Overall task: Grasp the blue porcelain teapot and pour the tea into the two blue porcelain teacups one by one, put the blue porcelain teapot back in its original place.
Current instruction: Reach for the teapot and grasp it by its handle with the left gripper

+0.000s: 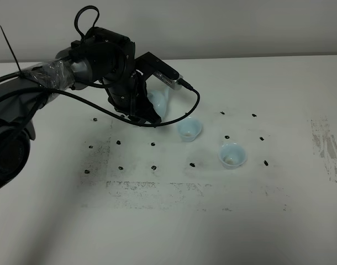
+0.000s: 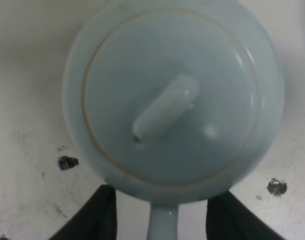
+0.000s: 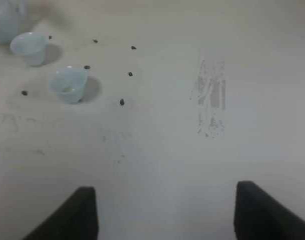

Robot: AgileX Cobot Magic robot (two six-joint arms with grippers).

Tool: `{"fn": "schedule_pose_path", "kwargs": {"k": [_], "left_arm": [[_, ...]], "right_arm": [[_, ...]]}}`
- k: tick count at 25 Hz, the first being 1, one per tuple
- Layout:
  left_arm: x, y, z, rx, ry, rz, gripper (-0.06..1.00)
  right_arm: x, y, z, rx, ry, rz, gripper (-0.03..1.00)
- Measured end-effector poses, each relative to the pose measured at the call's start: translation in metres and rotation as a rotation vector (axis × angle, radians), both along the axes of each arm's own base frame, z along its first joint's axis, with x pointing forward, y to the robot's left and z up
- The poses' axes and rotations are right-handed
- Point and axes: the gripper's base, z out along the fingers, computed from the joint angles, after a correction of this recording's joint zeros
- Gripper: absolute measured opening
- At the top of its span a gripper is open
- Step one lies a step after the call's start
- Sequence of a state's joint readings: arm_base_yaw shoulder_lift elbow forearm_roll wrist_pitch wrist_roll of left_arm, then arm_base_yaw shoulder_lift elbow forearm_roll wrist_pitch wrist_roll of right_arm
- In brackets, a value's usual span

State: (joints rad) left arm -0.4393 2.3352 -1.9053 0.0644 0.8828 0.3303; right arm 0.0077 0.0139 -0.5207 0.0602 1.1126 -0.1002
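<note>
Your left arm (image 1: 52, 74) reaches forward, wrist bent down; the left fingers (image 2: 95, 215) are partly closed, the right fingers (image 3: 72, 215) wide apart.

One teapot (image 2: 270, 90), with one lid (image 2: 167, 60), one knob (image 2: 165, 107) and one handle (image 2: 162, 225). Two cups: one cup (image 1: 189, 130), a second cup (image 1: 232, 155). One arm (image 1: 74, 72) in the high view, with black cables (image 1: 182, 118). Two grippers, left gripper (image 2: 160, 220) and right gripper (image 3: 162, 215), two dark fingers (image 3: 75, 215) each. Thirteen black marks (image 1: 118, 142) showing in the high view, seven in the right wrist view, two whole ones in the left. One table (image 1: 268, 221). At least two scuffed patches (image 1: 323, 143); edges too smeared for a firm count.
</note>
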Motion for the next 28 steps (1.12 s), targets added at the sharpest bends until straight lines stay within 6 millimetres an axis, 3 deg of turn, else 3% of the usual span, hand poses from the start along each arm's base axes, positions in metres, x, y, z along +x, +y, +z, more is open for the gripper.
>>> {"fn": "schedule_pose_path", "kwargs": {"k": [28], "left_arm": [[0.0002,-0.0001,0.0001,0.005,-0.004,-0.028,0.40]], "right_arm": [[0.0000,0.0000,0.0000,0.000,0.000,0.000,0.56]]}}
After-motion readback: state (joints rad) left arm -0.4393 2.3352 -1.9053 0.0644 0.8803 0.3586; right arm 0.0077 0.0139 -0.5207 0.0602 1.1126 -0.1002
